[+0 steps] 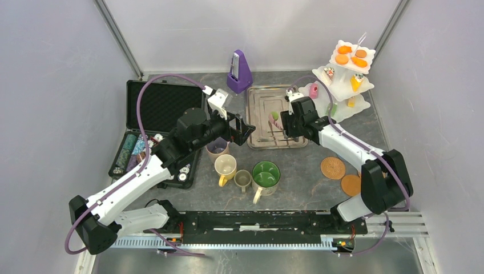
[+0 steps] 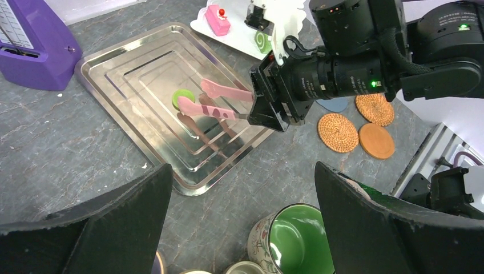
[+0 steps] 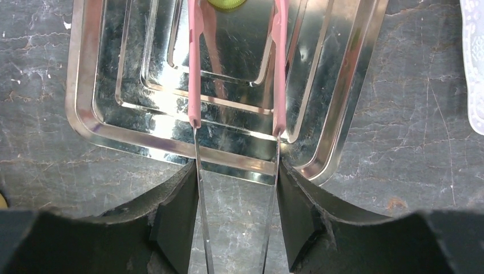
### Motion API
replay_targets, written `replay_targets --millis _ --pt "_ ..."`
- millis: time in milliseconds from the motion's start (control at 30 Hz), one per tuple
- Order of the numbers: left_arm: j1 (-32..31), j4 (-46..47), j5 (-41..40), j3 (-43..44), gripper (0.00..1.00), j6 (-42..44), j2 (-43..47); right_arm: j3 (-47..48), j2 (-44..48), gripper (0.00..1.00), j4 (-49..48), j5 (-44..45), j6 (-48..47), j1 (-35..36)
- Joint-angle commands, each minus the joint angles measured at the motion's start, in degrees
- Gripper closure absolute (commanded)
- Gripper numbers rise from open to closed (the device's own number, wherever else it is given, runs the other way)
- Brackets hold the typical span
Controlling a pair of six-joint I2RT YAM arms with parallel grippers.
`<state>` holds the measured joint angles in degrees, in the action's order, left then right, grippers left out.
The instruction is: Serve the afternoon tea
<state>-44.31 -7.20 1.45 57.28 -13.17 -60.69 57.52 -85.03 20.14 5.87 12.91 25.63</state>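
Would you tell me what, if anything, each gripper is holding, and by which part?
The right gripper holds pink-tipped tongs by their bare metal arms, behind the tips. The left gripper is open, empty.

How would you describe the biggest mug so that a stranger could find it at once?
Find the steel tray in the middle of the table. Just below it in the top view, four mugs cluster; take the rightmost. This big mug alone is bright green inside, and wider than the yellow mug, olive mug and mauve mug.
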Motion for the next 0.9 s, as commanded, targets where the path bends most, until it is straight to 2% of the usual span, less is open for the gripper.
replay_targets --millis 0,500,667,867 --pt "0.2 1.4 -1.2 1.7 0.00 3.5 0.2 3.4 -1.6 0.44 -4.2 0.5 -1.0 0.5" --pt "0.3 1.4 -0.9 1.9 0.00 3.4 0.3 7.5 -6.8 0.49 -2.9 2.1 -2.3 1.9" --pt "0.3 1.4 -0.9 1.9 0.00 3.3 0.3 8.0 -7.3 0.56 -2.0 3.1 -2.6 2.5" --pt "0.3 1.5 -0.5 1.9 0.00 3.2 0.3 9.4 -5.0 0.69 -1.1 4.0 -2.6 2.7"
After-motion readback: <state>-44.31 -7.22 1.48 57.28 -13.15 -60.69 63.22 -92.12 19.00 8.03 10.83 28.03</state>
